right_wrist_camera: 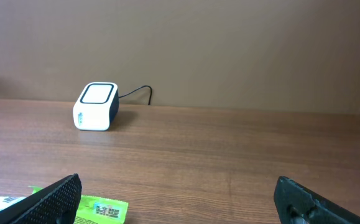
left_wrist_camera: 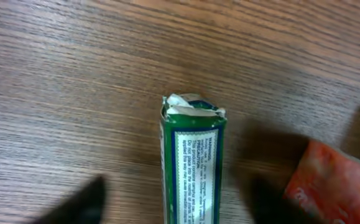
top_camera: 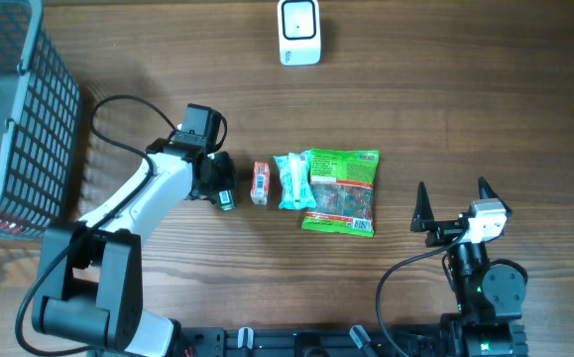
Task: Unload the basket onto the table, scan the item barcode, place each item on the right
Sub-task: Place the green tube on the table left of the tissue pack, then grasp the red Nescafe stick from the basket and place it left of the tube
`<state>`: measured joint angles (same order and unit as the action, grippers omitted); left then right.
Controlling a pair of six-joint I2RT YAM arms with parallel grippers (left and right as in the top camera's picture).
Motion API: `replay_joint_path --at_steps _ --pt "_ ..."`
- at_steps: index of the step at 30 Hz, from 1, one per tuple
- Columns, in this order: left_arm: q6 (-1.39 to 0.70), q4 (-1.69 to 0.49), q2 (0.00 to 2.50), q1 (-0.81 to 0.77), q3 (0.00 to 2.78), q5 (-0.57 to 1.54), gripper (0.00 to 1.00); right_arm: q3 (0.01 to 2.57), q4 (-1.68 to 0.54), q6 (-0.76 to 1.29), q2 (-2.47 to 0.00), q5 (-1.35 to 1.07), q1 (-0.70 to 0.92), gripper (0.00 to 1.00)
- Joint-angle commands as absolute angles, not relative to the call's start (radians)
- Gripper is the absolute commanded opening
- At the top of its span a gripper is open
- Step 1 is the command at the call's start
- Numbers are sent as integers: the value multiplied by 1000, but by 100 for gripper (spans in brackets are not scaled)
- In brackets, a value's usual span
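Note:
A small green and blue box [left_wrist_camera: 192,168] with white label text and a torn end lies on the wooden table between my left gripper's [left_wrist_camera: 176,196] fingers. Both dark fingers [left_wrist_camera: 80,202] stand clear of the box's sides, so this gripper is open. From overhead the box [top_camera: 226,198] shows just below the left gripper [top_camera: 219,184]. The white barcode scanner [top_camera: 298,32] sits at the far middle of the table, also seen as the scanner [right_wrist_camera: 96,106] in the right wrist view. My right gripper [top_camera: 455,203] rests at the near right, wide open and empty.
An orange packet [top_camera: 259,182], a blue-white packet [top_camera: 291,180] and a green snack bag [top_camera: 341,191] lie in a row right of the box. A grey mesh basket [top_camera: 29,129] stands at the far left. The scanner's cable [right_wrist_camera: 139,92] runs behind it.

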<state>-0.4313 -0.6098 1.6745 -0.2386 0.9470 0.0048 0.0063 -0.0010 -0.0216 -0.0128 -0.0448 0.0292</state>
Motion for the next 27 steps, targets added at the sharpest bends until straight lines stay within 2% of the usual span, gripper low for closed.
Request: replay_joint_path --at_steps 1,6,9,11,13,14,19,23,27 --pt "-421 -663 1641 -226 1035 -18 100 5 2 -26 -7 -53 27 100" --pt "-422 -876 1535 -115 1443 -25 96 5 2 -26 -7 -54 27 100" --pt "-428 -933 1522 47 1712 -33 96 5 2 -26 -7 -53 27 100" --pt "-469 -940 1522 189 1794 -104 98 5 2 -26 -7 -54 27 100" --pt "-484 -949 1523 332 1797 -143 98 5 2 -26 -7 -54 27 100" --pt "-488 -970 1540 451 1797 -147 99 5 2 -26 -7 -53 27 100" --pt "-488 -1102 1679 754 1797 -147 100 5 2 -26 -7 -53 27 100" --pt "-524 -1176 1884 839 1797 -149 100 5 2 -26 -7 -53 27 100" --pt "-525 -1182 2056 853 1797 -148 99 5 2 -26 -7 -53 27 100"
